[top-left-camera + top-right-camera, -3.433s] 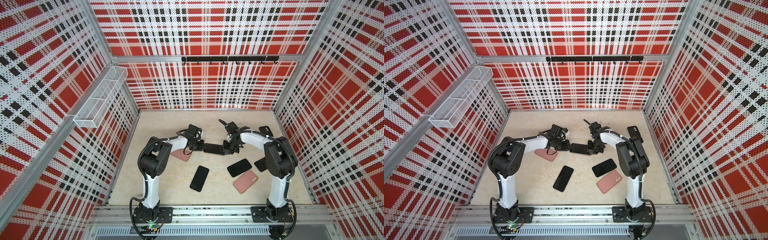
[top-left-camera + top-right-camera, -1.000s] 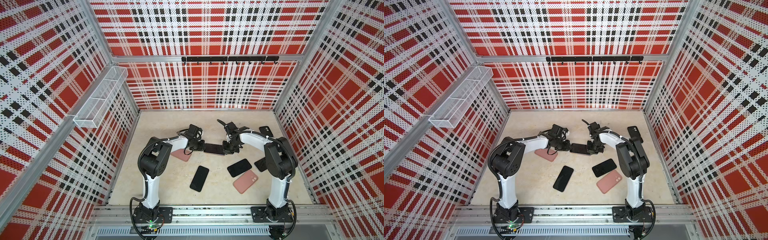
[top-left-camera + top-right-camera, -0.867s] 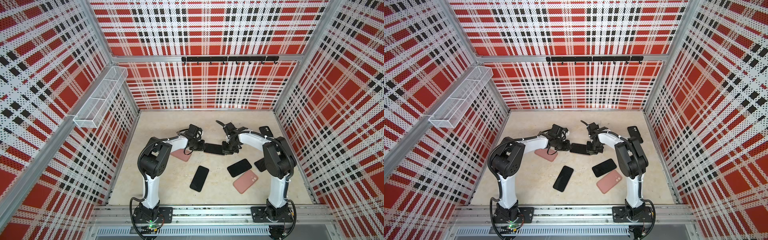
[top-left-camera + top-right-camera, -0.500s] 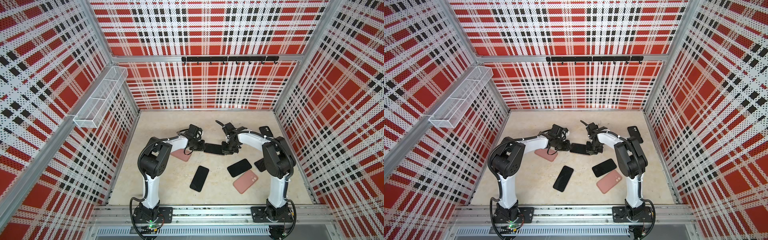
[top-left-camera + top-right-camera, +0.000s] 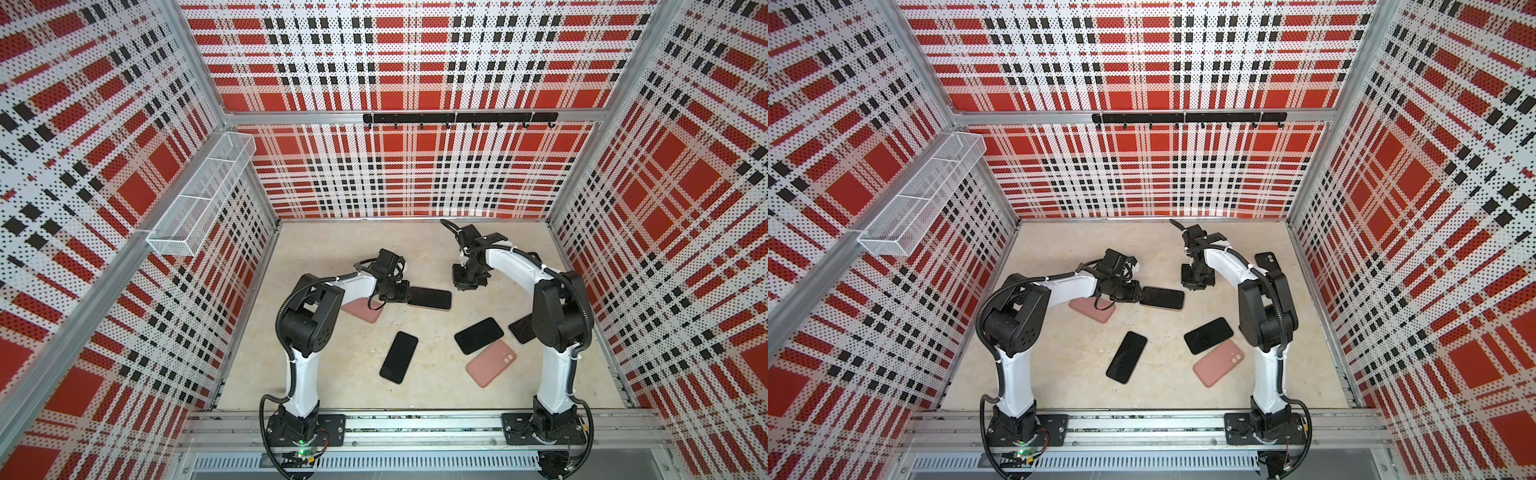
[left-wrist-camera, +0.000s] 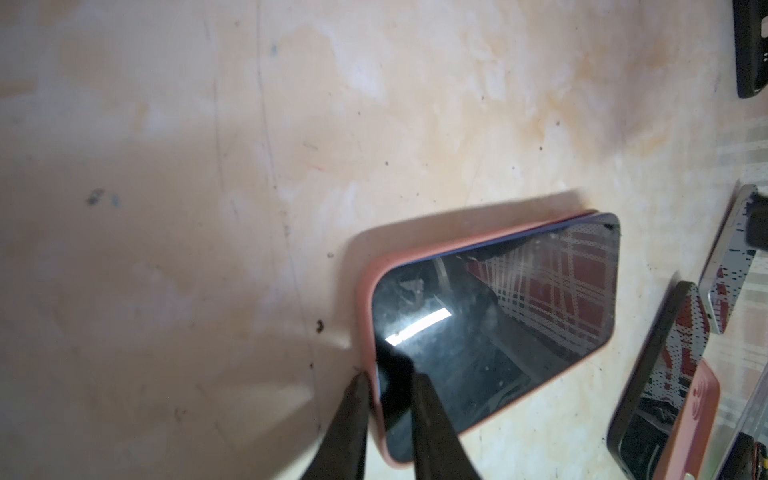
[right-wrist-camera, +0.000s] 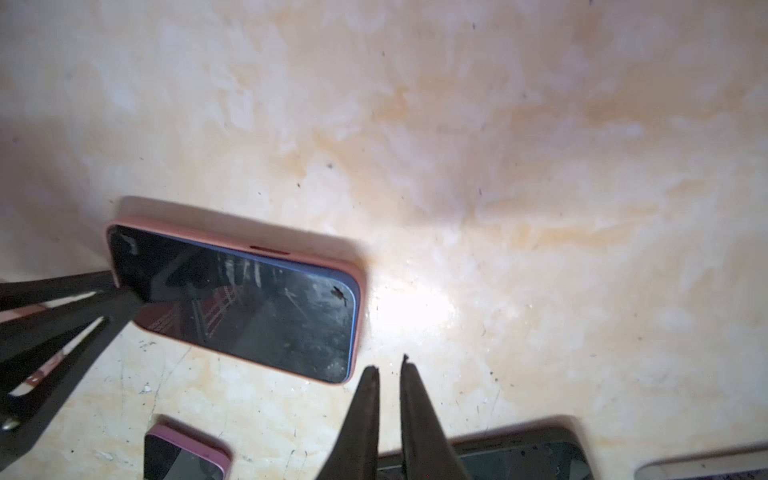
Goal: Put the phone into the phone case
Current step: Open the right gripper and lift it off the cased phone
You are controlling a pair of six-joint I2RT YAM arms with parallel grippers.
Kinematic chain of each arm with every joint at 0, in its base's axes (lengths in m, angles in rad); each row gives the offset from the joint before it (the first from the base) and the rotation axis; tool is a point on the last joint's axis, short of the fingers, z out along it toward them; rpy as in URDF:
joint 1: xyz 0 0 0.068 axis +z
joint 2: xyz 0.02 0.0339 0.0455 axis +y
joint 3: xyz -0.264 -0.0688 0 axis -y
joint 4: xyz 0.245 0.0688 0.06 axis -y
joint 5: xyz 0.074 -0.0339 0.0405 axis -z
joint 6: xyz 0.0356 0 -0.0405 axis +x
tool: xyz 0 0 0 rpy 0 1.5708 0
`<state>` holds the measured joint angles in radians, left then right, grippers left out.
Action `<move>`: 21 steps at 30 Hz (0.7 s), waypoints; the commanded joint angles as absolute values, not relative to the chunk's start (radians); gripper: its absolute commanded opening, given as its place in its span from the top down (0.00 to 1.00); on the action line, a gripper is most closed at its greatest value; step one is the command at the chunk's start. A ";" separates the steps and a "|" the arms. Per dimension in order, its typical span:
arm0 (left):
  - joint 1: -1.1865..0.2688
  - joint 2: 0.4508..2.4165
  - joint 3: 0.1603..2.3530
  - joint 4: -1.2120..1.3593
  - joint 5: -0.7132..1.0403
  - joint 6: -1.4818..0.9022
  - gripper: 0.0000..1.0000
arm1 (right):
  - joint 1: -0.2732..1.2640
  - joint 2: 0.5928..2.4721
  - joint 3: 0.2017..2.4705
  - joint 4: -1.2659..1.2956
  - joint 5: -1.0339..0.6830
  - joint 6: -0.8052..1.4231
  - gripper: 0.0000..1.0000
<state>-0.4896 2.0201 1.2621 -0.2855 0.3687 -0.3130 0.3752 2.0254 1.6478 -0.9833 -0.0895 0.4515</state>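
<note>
Right gripper (image 7: 388,361) has drawn back to the far right of the phone (image 5: 430,298), jaws slightly parted and empty; left gripper (image 6: 389,375) still pinches its left end. Phone lies mid-table in the pink case (image 6: 365,291), its right end not fully seated. A spare phone (image 5: 399,351) and a second case (image 5: 491,363) lie nearer, obstructing nothing.

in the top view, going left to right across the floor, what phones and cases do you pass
pink case under the left arm → black phone → phone in pink case → another black phone → second pink case → dark phone half hidden by the right arm → black case at the back right
</note>
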 commanded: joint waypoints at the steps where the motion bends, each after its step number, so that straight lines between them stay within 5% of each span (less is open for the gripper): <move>1: -0.499 2.051 1.246 -0.356 0.345 -0.291 0.77 | 0.380 2.096 1.683 -1.014 -0.108 0.400 0.87; 21: -0.496 2.057 1.247 -0.357 0.354 -0.289 0.78 | 0.380 2.207 1.722 -1.004 -0.173 0.353 0.87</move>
<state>-0.4896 2.0205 1.2621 -0.2855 0.3691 -0.3080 0.3763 2.1647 1.7042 -0.9970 -0.1745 0.3695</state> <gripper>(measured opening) 0.223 0.128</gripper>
